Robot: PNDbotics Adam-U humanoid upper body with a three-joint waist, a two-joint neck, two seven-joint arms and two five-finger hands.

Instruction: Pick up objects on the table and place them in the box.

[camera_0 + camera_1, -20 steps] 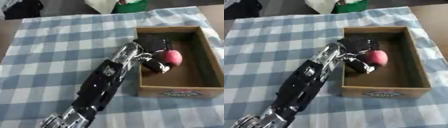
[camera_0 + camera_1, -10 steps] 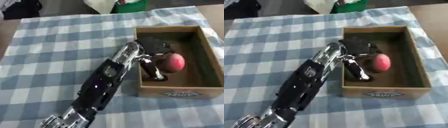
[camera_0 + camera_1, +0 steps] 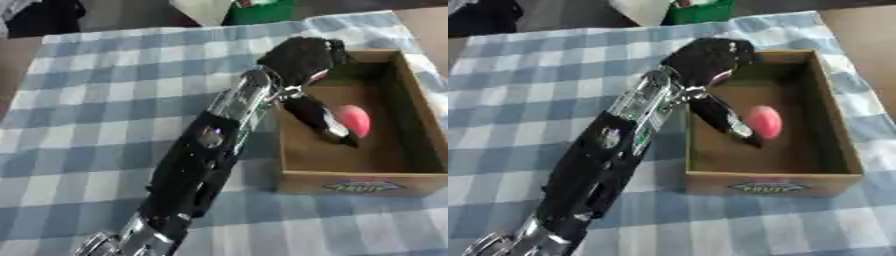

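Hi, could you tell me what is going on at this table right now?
The robot's left hand reaches from the checked tablecloth over the near-left wall of the cardboard box. A pink-red round object lies on the box floor, with one straightened finger right beside it. The hand looks open and holds nothing. The right hand is out of view.

A home-like dining setting: a blue-and-white checked tablecloth (image 3: 105, 100) covers the table, green container (image 3: 697, 11) behind.
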